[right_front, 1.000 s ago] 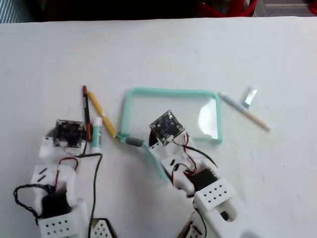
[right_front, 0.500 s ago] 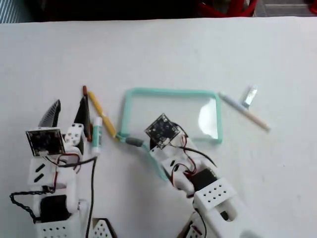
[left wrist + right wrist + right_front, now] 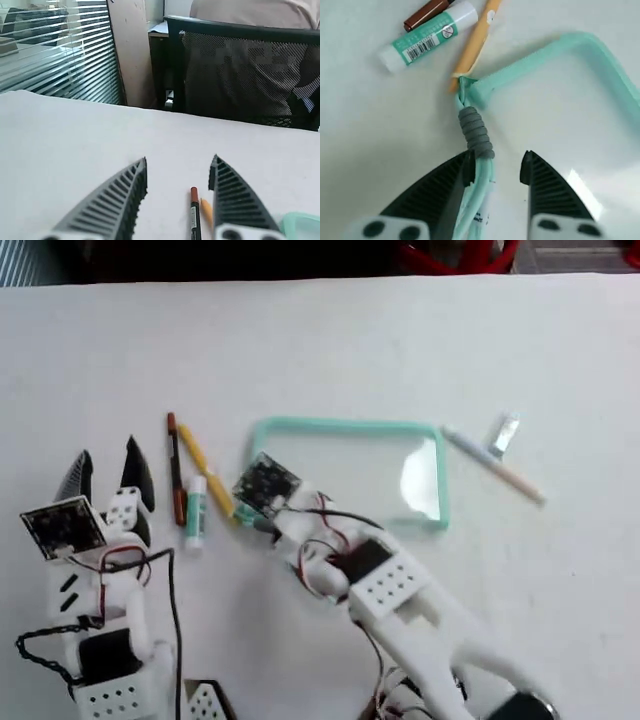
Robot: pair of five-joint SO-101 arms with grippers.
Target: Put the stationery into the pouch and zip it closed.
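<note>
Right gripper (image 3: pixel 496 157), jaws parted, beside zip pull (image 3: pixel 476 131); glue stick (image 3: pixel 427 35) bears barcode.

Mint-trimmed clear pouch (image 3: pixel 345 425), grey zip pull (image 3: pixel 476 132), yellow pencil (image 3: pixel 205 468), brown pen (image 3: pixel 176 475), green-and-white glue stick (image 3: pixel 195 510)

Clear mint-trimmed pouch (image 3: pixel 350 465) lies flat between a pastel pen (image 3: pixel 492 464) and glue stick (image 3: pixel 195 508), brown pen (image 3: pixel 176 468), yellow pen (image 3: pixel 205 470).

Bright, even light washes the white table (image 3: pixel 330 350), and the shadows on it are faint and soft. A white glare patch sits on the clear pouch (image 3: pixel 345 426), right of centre in the high view. Daylight glows through the blinds (image 3: pixel 55 45).
</note>
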